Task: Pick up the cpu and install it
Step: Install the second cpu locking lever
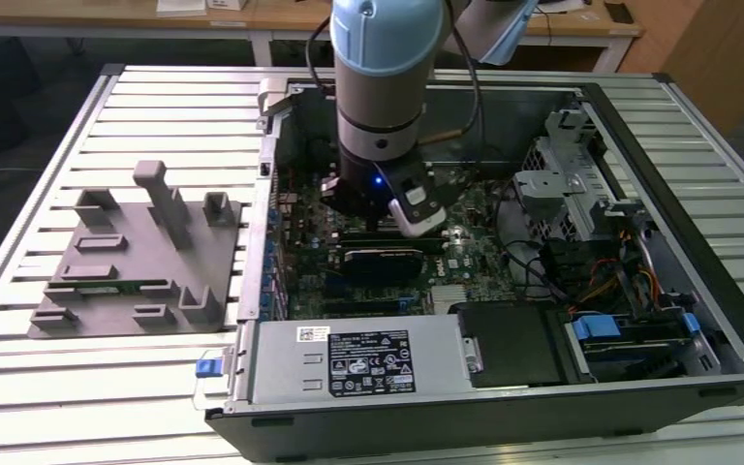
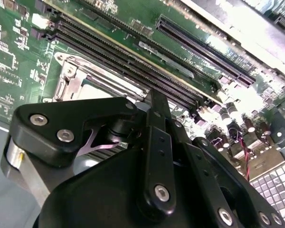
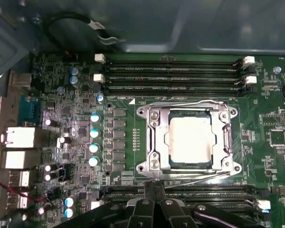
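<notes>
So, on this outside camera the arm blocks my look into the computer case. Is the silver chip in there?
Observer: Yes. In the first wrist view the cpu lies flat inside the socket frame on the motherboard.
Visitor: Is the arm holding it?
Observer: No. The end effector is by the frame's edge, off the chip's silver top.
Visitor: Anything in those long slots?
Observer: The memory slots on the socket's far side look empty.

Slatted metal table; wooden desks behind; dark floor.
</notes>
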{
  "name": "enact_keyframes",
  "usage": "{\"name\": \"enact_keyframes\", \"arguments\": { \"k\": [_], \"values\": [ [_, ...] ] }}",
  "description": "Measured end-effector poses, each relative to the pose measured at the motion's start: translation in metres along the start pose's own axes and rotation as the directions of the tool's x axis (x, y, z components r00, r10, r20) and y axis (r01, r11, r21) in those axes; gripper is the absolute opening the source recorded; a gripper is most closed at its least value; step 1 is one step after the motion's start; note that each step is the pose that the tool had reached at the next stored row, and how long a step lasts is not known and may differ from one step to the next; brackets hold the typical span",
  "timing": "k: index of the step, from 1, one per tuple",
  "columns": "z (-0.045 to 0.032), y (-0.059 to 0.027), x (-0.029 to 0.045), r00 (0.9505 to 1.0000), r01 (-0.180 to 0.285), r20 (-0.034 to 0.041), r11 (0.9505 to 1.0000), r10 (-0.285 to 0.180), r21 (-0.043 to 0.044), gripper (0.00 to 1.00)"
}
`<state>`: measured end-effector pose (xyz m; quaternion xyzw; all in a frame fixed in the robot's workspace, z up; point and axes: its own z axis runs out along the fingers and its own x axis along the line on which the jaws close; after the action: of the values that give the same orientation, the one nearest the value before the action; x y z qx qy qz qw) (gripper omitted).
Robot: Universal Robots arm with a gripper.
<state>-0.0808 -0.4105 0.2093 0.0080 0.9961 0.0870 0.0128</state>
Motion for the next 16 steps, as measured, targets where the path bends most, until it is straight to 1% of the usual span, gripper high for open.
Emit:
{"name": "enact_keyframes", "arguments": {
  "k": [3,9,12,14,16],
  "values": [
    [0.0011,-0.0016,0.0015,1.0,-0.001,-0.0002,0.9998,0.001,-0.0207,0.11],
    [0.0043,-0.0046,0.0044,1.0,-0.002,-0.0006,0.9988,0.002,-0.0495,0.11],
    [0.0057,-0.0054,0.0049,1.0,-0.002,-0.001,0.9975,0.002,-0.0703,0.11],
    [0.007,-0.0065,0.0053,1.0,-0.002,-0.0011,0.9968,0.002,-0.0795,0.11],
    [0.0087,-0.0079,0.0057,1.0,-0.003,-0.0012,0.9964,0.003,-0.0849,0.11]
  ]
}}
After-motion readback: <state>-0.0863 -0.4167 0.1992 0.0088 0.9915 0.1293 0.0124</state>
